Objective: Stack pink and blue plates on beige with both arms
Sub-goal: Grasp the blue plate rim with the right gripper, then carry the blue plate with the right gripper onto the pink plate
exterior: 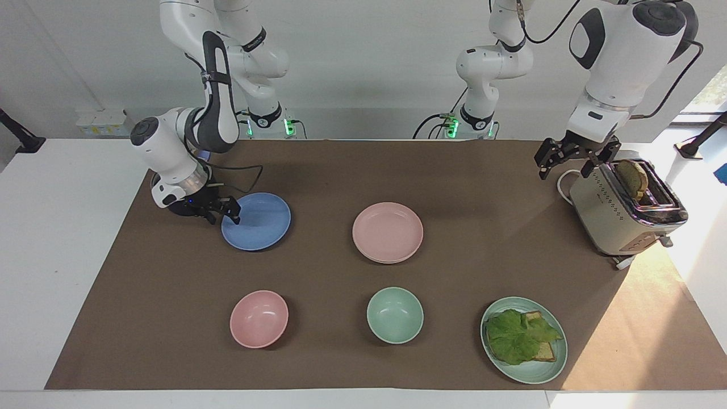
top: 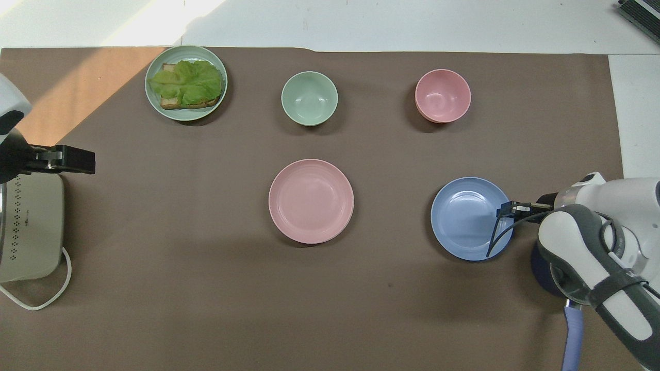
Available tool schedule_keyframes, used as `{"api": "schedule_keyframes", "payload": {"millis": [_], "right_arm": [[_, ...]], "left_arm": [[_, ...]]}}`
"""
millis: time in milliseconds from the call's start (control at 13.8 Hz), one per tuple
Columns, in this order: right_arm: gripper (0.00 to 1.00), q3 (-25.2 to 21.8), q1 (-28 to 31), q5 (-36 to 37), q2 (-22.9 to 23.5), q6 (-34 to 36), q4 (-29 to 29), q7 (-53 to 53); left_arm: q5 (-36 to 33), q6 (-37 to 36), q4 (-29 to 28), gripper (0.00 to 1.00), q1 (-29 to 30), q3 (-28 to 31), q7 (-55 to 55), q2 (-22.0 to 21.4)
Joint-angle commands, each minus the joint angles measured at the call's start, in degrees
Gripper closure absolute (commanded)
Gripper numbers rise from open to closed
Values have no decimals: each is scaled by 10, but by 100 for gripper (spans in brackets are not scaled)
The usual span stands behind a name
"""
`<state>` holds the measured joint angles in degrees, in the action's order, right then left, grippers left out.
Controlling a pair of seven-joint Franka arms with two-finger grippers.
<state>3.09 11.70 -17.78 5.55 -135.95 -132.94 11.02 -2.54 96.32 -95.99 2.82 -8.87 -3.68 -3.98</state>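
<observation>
The blue plate [exterior: 258,222] [top: 469,219] lies flat on the brown mat toward the right arm's end. My right gripper [exterior: 226,215] [top: 508,208] is low at the plate's rim, on the side facing the dark pot. The pink plate [exterior: 387,230] [top: 311,201] sits mid-table. A thin pale rim [exterior: 388,262] shows under its edge; that is the beige plate, otherwise hidden. My left gripper [exterior: 571,165] [top: 72,159] hangs open and empty in the air over the mat's edge beside the toaster.
A toaster [exterior: 622,213] [top: 28,226] with bread in it stands at the left arm's end. A dark blue pot [top: 544,268] sits beside the blue plate, under the right arm. Farther out are a pink bowl [exterior: 259,318], a mint bowl [exterior: 395,314] and a mint plate [exterior: 554,363] with lettuce and toast.
</observation>
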Motion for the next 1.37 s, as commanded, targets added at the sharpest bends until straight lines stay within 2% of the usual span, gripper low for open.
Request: {"api": "schedule_keyframes", "payload": {"millis": [0,72,289,578,722,1011,1300], "right_arm": [[95,2,3,-31,-4,2,-6,25],[100,3,2,-31,-3,2,-5,25],[100,3,-3,-32,3,39,25,26],[100,10,-6,-33,-25,111,66,19],[100,13,-38,-34,-36,128,87,-11],[100,15,-127,-34,-34,108,109,-112],[100,15,-213,-31,-31,39,109,-208]], "left_arm": [[5,-12,2,0,7,0,8,-5],[5,-12,2,0,7,6,8,-5],[5,-12,2,0,8,13,8,-5],[5,-12,2,0,7,15,8,-5],[5,-12,2,0,7,15,8,-5],[5,-12,2,0,7,15,8,-5],[5,-12,2,0,8,16,8,-5]]}}
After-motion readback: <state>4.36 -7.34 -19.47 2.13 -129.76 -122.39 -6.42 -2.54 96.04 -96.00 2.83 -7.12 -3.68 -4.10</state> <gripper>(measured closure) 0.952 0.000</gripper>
